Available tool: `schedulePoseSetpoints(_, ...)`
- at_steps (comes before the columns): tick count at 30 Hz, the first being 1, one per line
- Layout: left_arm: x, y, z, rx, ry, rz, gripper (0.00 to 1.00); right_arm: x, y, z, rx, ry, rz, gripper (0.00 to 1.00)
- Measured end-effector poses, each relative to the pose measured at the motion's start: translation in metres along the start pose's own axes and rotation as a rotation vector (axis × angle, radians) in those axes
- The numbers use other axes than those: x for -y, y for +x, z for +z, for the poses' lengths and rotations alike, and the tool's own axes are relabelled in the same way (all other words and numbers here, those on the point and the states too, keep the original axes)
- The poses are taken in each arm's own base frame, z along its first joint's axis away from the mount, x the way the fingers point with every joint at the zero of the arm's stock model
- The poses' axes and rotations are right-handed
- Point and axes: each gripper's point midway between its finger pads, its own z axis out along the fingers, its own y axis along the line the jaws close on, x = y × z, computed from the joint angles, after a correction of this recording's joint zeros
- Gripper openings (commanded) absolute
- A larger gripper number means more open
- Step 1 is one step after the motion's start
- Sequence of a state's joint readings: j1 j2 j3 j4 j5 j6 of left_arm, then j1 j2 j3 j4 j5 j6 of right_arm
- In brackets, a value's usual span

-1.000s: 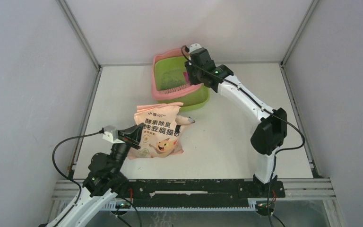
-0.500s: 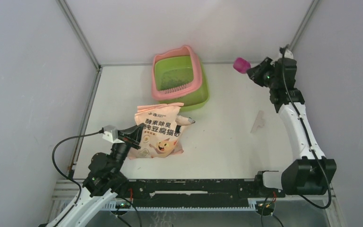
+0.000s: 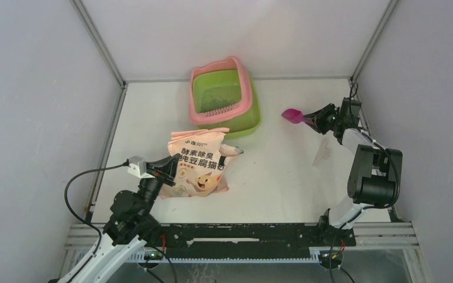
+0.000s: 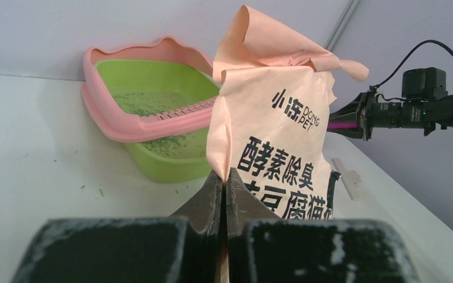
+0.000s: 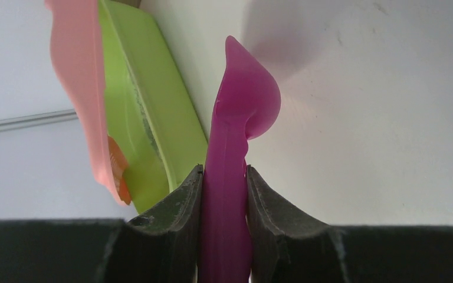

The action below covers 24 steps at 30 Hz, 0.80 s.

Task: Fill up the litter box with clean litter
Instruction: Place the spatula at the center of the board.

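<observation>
Top external: litter box (image 3: 245, 125) well left of right claw (image 3: 314, 119); scoop (image 3: 294, 115) clamped.

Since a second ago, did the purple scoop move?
Yes. The magenta scoop, clamped in the right gripper, swung away from above the litter box and now sits well to its right.

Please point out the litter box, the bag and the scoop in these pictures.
litter box (image 3: 239, 125): top view, green near wall.
bag (image 3: 199, 165): top view, printed front.
scoop (image 3: 292, 115): top view, magenta bowl.
</observation>
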<state>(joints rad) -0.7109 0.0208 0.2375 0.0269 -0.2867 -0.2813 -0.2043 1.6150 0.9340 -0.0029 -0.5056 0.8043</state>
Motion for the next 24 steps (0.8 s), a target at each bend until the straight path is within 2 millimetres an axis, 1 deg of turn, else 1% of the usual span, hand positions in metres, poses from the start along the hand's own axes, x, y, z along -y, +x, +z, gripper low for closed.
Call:
schedulePoseSetpoints(3, -0.001, 0.0, 0.0, 0.002, -0.009, -0.007, 0.0, 0.001, -0.003, 0.008, -0.008, -0.019, 0.016, 0.44)
schedulePoseSetpoints(5, -0.005, 0.001, 0.0, 0.0, -0.03, -0.013, 0.0, 0.005, -0.001, 0.013, -0.027, -0.017, 0.027, 0.53)
schedulePoseSetpoints(10, -0.02, 0.01, -0.002, -0.027, -0.118, -0.037, 0.0, 0.011, 0.004, 0.015, -0.065, 0.014, 0.02, 0.63)
schedulePoseSetpoints(11, -0.027, 0.014, -0.004, -0.04, -0.155, -0.047, 0.0, 0.012, 0.005, 0.014, -0.071, 0.019, 0.013, 0.65)
schedulePoseSetpoints(12, -0.028, 0.015, -0.004, -0.044, -0.161, -0.048, 0.0, 0.013, 0.006, 0.014, -0.078, 0.026, 0.006, 0.68)
schedulePoseSetpoints(15, -0.042, 0.025, -0.008, -0.072, -0.245, -0.062, 0.0, 0.022, 0.011, 0.011, -0.095, 0.068, -0.019, 0.8)
schedulePoseSetpoints(18, -0.054, 0.025, -0.012, -0.075, -0.323, -0.083, 0.01, 0.031, 0.021, 0.006, -0.114, 0.129, -0.061, 0.83)
schedulePoseSetpoints(20, -0.063, 0.026, -0.016, -0.074, -0.378, -0.095, 0.01, 0.035, 0.026, 0.0, -0.12, 0.168, -0.098, 0.87)
schedulePoseSetpoints(22, -0.071, 0.028, -0.02, -0.07, -0.424, -0.101, 0.01, 0.032, 0.028, -0.006, -0.118, 0.196, -0.146, 0.9)
schedulePoseSetpoints(24, -0.077, 0.028, -0.024, -0.064, -0.461, -0.109, 0.0, 0.026, 0.03, -0.013, -0.106, 0.219, -0.202, 0.91)
